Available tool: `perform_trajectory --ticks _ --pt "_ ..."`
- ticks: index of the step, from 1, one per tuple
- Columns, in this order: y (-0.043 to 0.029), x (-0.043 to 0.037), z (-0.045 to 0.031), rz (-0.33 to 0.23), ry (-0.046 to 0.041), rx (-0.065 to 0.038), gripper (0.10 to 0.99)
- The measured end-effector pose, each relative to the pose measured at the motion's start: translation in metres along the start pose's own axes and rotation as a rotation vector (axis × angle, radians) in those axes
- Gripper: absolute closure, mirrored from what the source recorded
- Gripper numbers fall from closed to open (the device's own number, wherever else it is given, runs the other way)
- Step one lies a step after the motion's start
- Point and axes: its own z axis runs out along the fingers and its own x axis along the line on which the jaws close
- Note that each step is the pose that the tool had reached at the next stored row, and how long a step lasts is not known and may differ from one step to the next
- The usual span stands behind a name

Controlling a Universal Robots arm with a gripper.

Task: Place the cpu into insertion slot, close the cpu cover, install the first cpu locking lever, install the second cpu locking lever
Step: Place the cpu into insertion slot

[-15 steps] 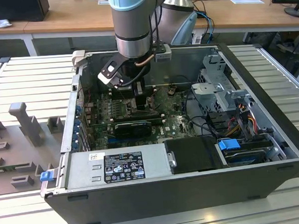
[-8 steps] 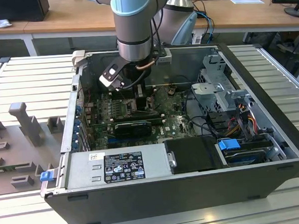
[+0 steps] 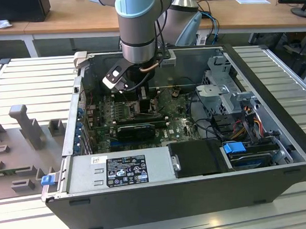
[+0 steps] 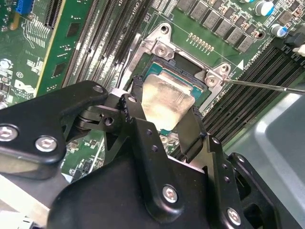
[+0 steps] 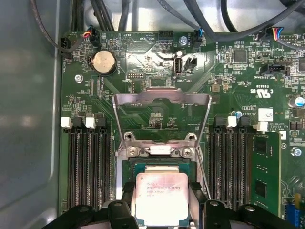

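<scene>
The pincer is clamped narrowly on the cpu, gripping it by two opposite edges with the silvery top facing up. The cpu sits directly over the insertion slot, its edges roughly square to the slot's edging. I cannot tell whether it touches the slot. By my reading the slot lies straight beneath the pincer, with little sideways offset. The cpu cover stands swung open on its hinge at the slot's edge away from the pincer, clear of the cpu. A thin locking lever juts out beside the slot, unlatched. Faint print crosses the cpu's top, and white lettering dots the motherboard around the slot.
</scene>
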Motion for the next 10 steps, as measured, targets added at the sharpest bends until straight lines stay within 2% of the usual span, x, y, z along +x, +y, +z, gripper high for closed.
perform_trajectory --ticks 10 --pt "0.0002 0.0006 0.0014 0.002 -0.0004 0.005 0.557"
